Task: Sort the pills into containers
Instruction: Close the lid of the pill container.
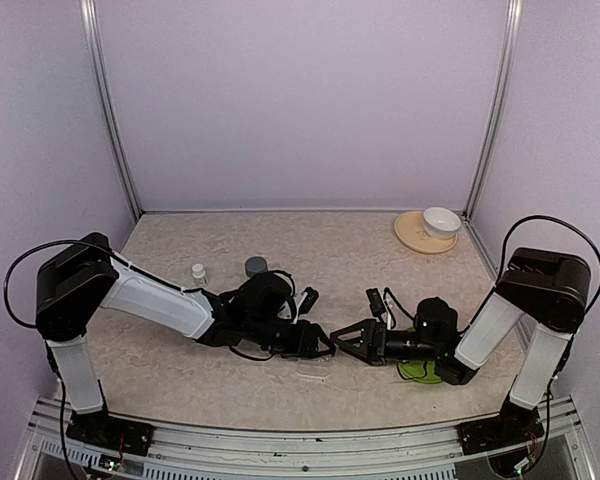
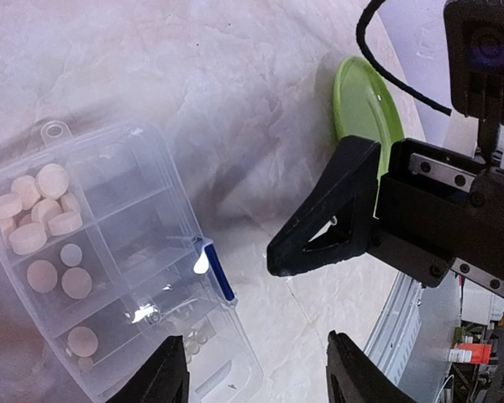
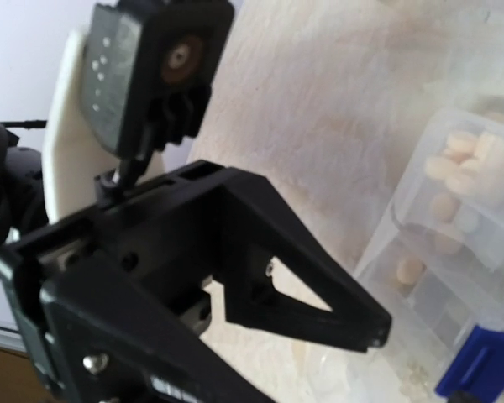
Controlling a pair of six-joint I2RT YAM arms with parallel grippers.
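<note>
The clear pill organiser (image 1: 313, 368) lies near the front centre of the table. In the left wrist view the organiser (image 2: 109, 285) holds pale round pills (image 2: 35, 211) in several compartments and has a blue latch (image 2: 215, 270). My left gripper (image 1: 320, 346) is open and empty, with one fingertip (image 2: 164, 374) over the organiser and the other over bare table. My right gripper (image 1: 342, 339) faces it tip to tip, just right of the organiser. One of the right gripper's black fingers (image 2: 319, 231) shows, set at the end of its rail, so it looks open. I see nothing in it.
A green plate (image 1: 420, 372) lies under my right arm and also shows in the left wrist view (image 2: 365, 109). A white bowl (image 1: 441, 220) sits on a tan plate (image 1: 412, 232) at the back right. A small white bottle (image 1: 199, 272) and a grey cap (image 1: 256, 266) stand behind my left arm.
</note>
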